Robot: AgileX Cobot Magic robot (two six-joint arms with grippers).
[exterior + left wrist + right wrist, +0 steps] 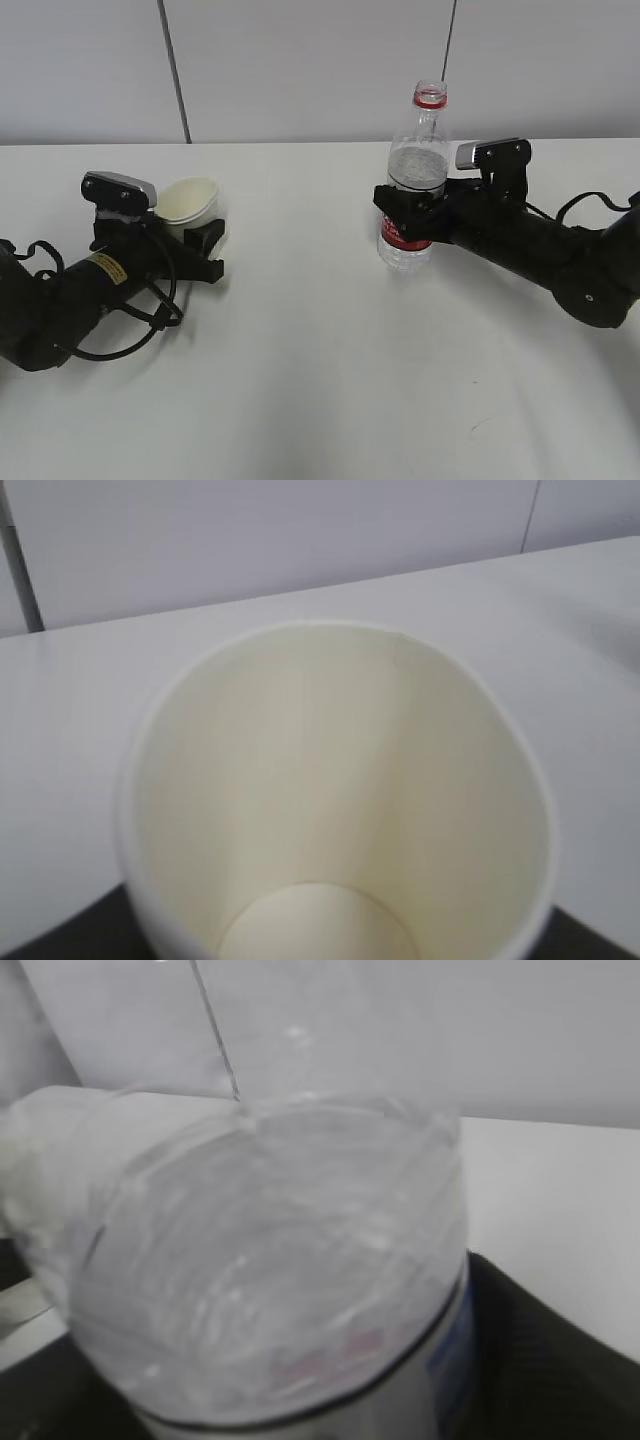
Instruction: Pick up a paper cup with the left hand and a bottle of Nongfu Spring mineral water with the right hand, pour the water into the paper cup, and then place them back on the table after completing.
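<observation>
A white paper cup [187,203] is tilted in my left gripper [207,245], which is shut on its lower body just above the table [300,390]. The left wrist view looks straight into the empty cup [330,780], with dark fingers [45,942] at the bottom corners. A clear bottle [415,170] with a red label and a red neck ring stands upright at centre right. My right gripper [405,218] has a jaw on each side of the label. The bottle [270,1280] fills the right wrist view. Whether the jaws press on it does not show.
A pale wall with a dark vertical seam [175,70] runs behind the table's far edge. Black cables [150,320] loop beside the left arm, and more cables [590,205] loop over the right arm.
</observation>
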